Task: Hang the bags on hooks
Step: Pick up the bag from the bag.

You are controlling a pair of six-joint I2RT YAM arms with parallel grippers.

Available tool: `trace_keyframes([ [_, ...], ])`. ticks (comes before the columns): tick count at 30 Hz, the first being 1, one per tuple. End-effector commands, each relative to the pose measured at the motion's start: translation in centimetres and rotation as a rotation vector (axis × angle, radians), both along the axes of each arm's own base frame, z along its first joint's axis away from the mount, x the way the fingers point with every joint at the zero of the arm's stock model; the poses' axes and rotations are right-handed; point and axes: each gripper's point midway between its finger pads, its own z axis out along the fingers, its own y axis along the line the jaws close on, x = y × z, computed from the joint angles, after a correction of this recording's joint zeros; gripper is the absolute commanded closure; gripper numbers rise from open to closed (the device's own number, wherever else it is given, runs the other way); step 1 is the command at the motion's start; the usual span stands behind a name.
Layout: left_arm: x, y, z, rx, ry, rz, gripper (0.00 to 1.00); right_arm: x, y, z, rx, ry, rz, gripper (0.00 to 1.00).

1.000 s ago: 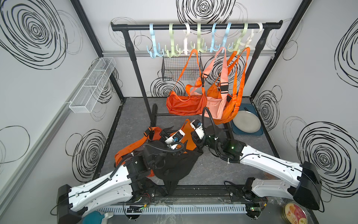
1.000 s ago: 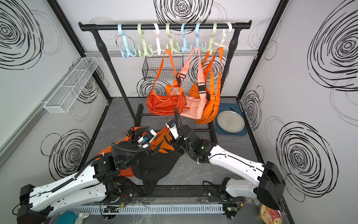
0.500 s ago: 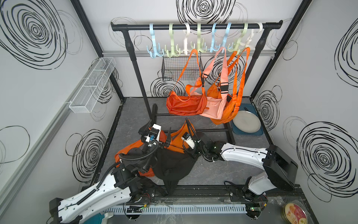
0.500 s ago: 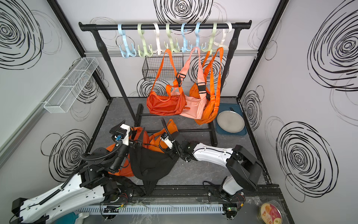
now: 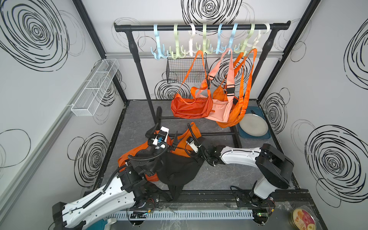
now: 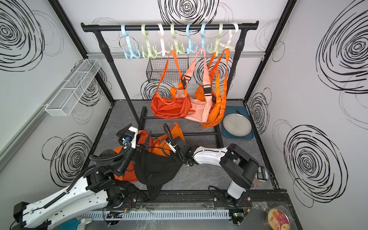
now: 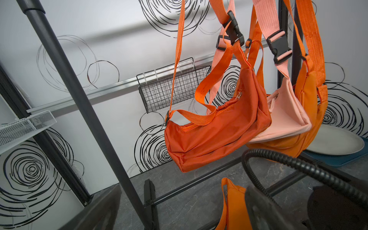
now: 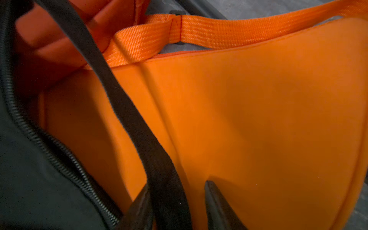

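Low at the front of the desk [image 5: 219,175], in both top views, the black bag [image 5: 179,169] lies flat, well below the hooks [image 5: 205,42]. Its far edge overlaps the orange bags [image 5: 192,132].

The right tool [image 8: 177,185] sits down at that far edge. Its jaws are partly apart, and the bag's black strap [image 8: 127,111] runs between them. The strap rests against one finger [image 8: 139,211] and a gap shows before the other, so it is not pinched.

The left tool [image 7: 183,189] is raised just above the pile. It is spread as wide as it goes, holds nothing and faces the rack.

At the back, the hooks hang in a row from the rail [image 5: 135,27]. Three hung bags [image 5: 191,107], red-orange, pink and orange, dangle by their straps from hooks toward the rail's right end. A plate [image 5: 253,125] lies on a blue tray [image 5: 266,136] beside the rack's right foot.
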Motion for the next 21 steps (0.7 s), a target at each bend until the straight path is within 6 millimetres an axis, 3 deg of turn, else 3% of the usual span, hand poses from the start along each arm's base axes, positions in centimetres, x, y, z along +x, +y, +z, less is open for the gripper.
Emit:
trace_keyframes([
  [1, 0.0, -0.1, 0.8, -0.03, -0.018, -0.01, 0.01, 0.6, 0.6, 0.3, 0.006, -0.031, 0.002, 0.61],
  [5, 0.0, -0.9, 0.3, 0.002, -0.001, -0.038, 0.01, 0.7, 0.5, 0.6, 0.001, -0.04, -0.004, 0.84],
  [9, 0.0, -2.7, -0.7, 0.067, 0.036, -0.109, 0.01, 1.7, -0.3, 4.6, 0.031, -0.13, -0.05, 1.0],
  [15, -0.6, -5.3, -2.1, 0.135, 0.08, -0.227, 0.01, 2.3, -1.4, 13.4, 0.172, -0.252, -0.087, 1.0],
  [21, -1.3, -8.1, -4.1, 0.206, 0.151, -0.349, 0.01, 0.6, -1.6, 21.1, 0.327, -0.383, 0.0, 1.0],
])
